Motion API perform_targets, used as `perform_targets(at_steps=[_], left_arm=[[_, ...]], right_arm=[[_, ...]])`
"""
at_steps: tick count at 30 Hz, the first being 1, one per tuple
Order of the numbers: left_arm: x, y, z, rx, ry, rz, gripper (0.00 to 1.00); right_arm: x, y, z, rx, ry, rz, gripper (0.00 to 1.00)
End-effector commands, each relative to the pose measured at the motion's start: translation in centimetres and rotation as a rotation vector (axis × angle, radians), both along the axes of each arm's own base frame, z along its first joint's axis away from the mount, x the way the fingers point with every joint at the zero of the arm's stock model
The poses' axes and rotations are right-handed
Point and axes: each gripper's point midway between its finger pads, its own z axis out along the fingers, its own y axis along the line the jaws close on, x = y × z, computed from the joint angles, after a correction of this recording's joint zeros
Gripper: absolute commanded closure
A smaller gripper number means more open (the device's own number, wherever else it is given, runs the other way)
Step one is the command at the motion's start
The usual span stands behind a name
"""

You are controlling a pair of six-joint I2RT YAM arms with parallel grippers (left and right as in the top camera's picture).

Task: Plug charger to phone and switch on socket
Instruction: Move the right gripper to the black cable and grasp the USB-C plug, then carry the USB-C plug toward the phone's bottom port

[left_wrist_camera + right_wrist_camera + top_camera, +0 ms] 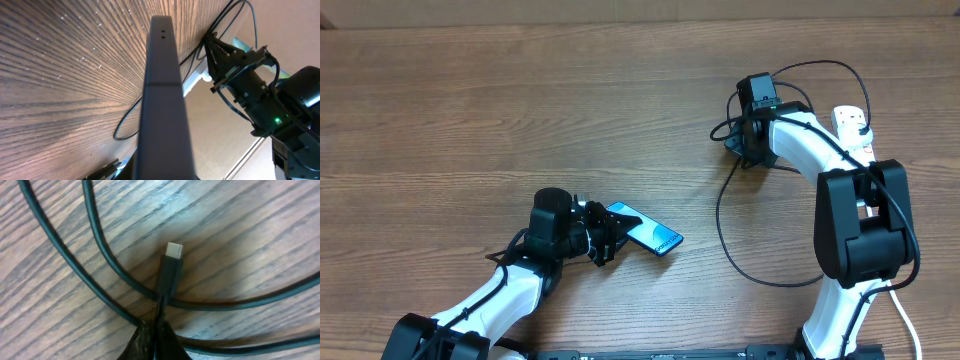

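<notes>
The phone [648, 232], slim with a light blue screen, is held at one end by my left gripper [603, 238], tilted off the table at front centre. In the left wrist view its dark edge [161, 100] runs up the middle of the frame. My right gripper [742, 148] is shut on the charger cable just behind its connector [170, 272], whose silver tip [174, 249] sticks out over the wood. The black cable [725, 240] loops across the table on the right. The white socket strip [853, 127] lies at the far right, mostly hidden by my right arm.
The thick white cord [905, 320] runs down at the front right beside my right arm's base. Loops of the black cable [100, 255] lie under the connector. Bare wooden table [520, 110] fills the left and back.
</notes>
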Motion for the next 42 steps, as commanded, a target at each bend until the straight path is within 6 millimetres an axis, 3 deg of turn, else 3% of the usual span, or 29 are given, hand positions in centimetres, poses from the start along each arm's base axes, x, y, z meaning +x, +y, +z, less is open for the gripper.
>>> perform_targets(at_steps=[1,5,9,14,21,26,30,34,38,42], left_arm=[[-0.5,-0.6,0.6,-0.016,-0.036,-0.057,0.92],[-0.7,-0.7,0.7,-0.023,-0.043,-0.077,0.93],[-0.8,-0.8,0.8,-0.021,-0.062,-0.096,0.95],[-0.9,-0.9,1.0,-0.023,-0.085,-0.116,0.96],[-0.3,0.3,1.8,-0.050,-0.148,-0.138,0.96],[1.4,2.0,4.8,-0.126,-0.302,-0.145,0.96],[2.6,3.3,7.9,-0.168,-0.444,-0.174,0.96],[3.0,3.0,10.8,-0.184,-0.600,-0.279,0.96],[4.1,2.4,14.3,-0.197,-0.790,-0.410,0.96],[5.5,2.2,15.3,-0.198,-0.859,-0.453,0.96]], right_arm=[[-1.2,-0.5,-2.8,-0.018,0.075,-0.001,0.96],[-1.2,-0.5,-2.5,-0.028,0.075,0.045,0.96],[-1.3,-0.5,-0.6,-0.022,0.056,0.048,0.96],[-1.1,0.0,5.4,0.009,-0.049,0.093,0.96],[-2.7,4.9,14.7,0.227,-0.232,0.399,0.96],[-6.9,8.6,19.3,0.427,-0.276,0.631,0.96],[-11.0,9.3,19.4,0.444,-0.180,0.712,0.96],[-15.4,11.0,19.4,0.465,-0.079,0.847,0.96],[-19.9,13.3,21.1,0.490,-0.057,0.988,0.96],[-23.0,14.5,22.8,0.502,-0.074,1.080,0.96]])
